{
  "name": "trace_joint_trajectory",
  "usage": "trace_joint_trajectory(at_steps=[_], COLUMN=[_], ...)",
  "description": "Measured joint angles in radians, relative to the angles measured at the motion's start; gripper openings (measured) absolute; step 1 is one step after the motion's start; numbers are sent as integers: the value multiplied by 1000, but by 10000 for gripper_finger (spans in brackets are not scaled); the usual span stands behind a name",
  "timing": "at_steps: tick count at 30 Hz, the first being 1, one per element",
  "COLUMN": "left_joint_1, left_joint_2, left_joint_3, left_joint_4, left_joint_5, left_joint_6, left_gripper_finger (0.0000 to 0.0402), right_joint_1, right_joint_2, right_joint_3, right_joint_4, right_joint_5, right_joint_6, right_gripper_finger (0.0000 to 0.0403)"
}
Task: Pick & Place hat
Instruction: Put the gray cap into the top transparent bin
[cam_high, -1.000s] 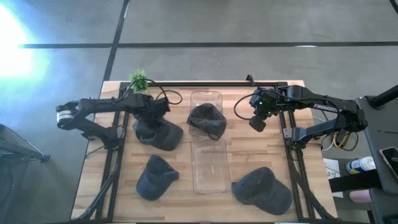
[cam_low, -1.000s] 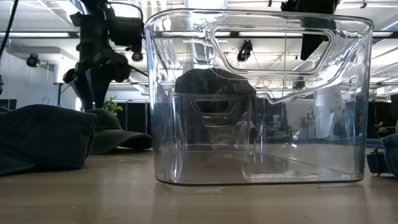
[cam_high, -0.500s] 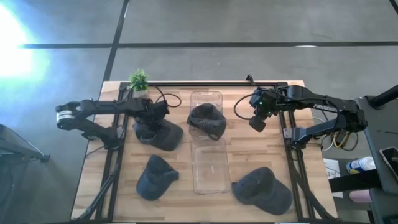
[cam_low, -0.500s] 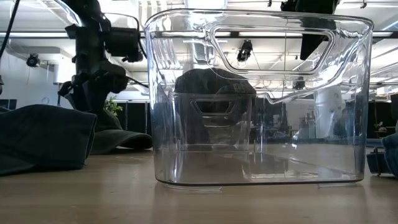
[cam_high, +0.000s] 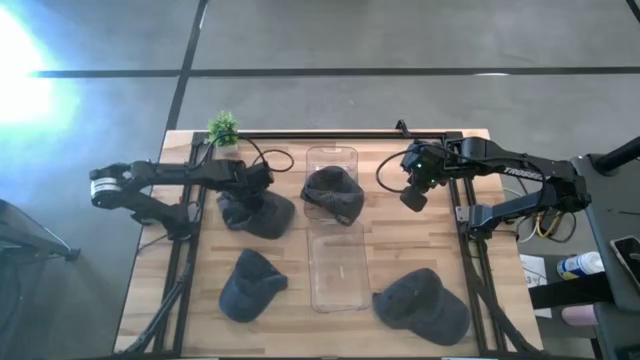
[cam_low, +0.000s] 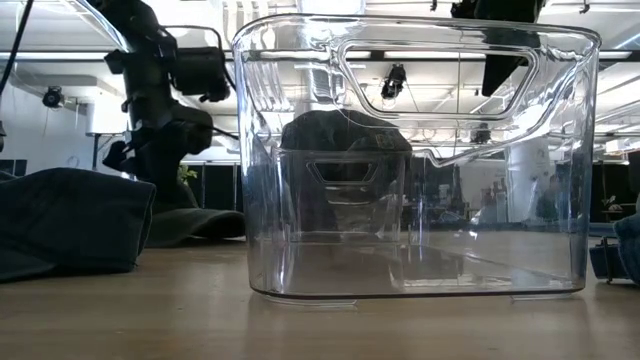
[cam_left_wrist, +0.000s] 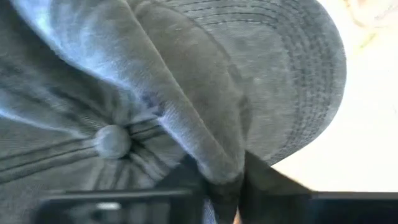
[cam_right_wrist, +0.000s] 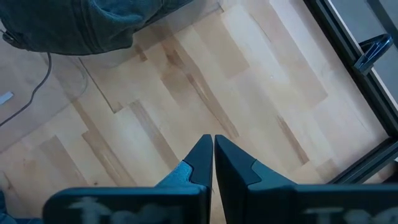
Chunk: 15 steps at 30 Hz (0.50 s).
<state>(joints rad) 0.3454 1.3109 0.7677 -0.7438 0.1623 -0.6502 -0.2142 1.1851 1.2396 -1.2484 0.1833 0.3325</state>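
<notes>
A dark grey hat (cam_high: 268, 216) lies on the wooden table at the far left, its brim (cam_left_wrist: 298, 81) flat on the wood. My left gripper (cam_high: 248, 190) is down on its crown, shut on it, beside the top button (cam_left_wrist: 112, 140). A clear bin (cam_high: 338, 275) stands in the table's middle with another grey hat (cam_high: 332, 193) in its far end. My right gripper (cam_high: 413, 200) hangs shut over bare wood at the far right, with nothing between its fingers. My left gripper pinches a raised fold of the hat's crown (cam_left_wrist: 211, 155) between its two fingers, beside the top button. The fingers come from above, pointing down. The hat rests on the table, and its brim lies flat.
Two more grey hats lie near the front edge, one at the left (cam_high: 250, 283) and one at the right (cam_high: 422, 305). A small green plant (cam_high: 223, 127) stands at the far left corner. Black rails (cam_high: 465, 235) run along the table's sides.
My left gripper has gone down and a little toward the table's right edge, onto the crown of the far-left hat. The hat stays on the table.
</notes>
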Motion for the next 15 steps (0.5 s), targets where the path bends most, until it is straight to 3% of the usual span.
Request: trace_joint_trajectory(at_steps=[4,15], left_joint_1=[0,0], left_joint_2=[0,-80], left_joint_3=[-1,109], left_joint_4=[33,24], left_joint_5=[-12,-41], left_joint_6=[2,42], left_gripper_finger=[6,1], right_joint_1=[0,0], right_joint_2=[0,0], right_joint_3=[0,0], right_joint_4=[2,1], right_joint_5=[0,0], right_joint_6=[0,-11], right_gripper_finger=[13,13])
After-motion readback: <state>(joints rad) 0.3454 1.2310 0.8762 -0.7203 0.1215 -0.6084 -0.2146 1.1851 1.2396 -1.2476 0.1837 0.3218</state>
